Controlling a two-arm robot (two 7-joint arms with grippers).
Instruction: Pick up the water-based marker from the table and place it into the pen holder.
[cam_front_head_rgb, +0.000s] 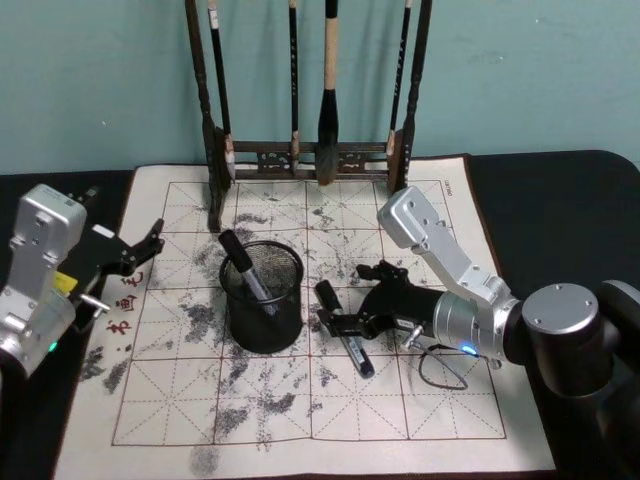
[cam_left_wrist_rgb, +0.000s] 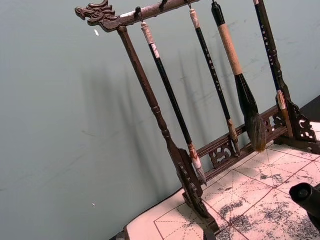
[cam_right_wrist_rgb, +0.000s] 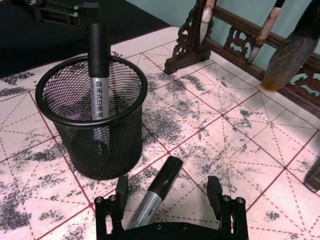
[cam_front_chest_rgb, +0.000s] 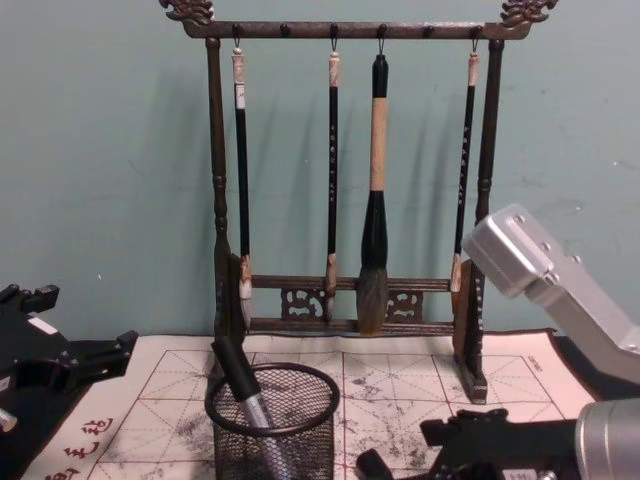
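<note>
**One marker between the right gripper's spread fingers**

The loose grey-and-black water-based marker (cam_right_wrist_rgb: 162, 179) lies flat on the white, red-gridded cloth mat (cam_front_head_rgb: 400, 400) covering the dark desk (cam_front_head_rgb: 560, 190). It is just to the right of the black wire-mesh pen holder (cam_front_head_rgb: 262, 330).

The right gripper (cam_right_wrist_rgb: 168, 186) hangs low over it, jaws apart, one finger on either side of the barrel and not yet closed on it. The marker's long axis runs roughly along the gripper's reach, black cap pointing away from the wrist. The fingers therefore stand across it, and closing looks like the next move.

A second marker (cam_front_head_rgb: 250, 275) stands tilted in the holder. The left gripper (cam_front_head_rgb: 143, 250), jaws apart and empty, is parked at the mat's left edge, well apart from the loose marker.
</note>
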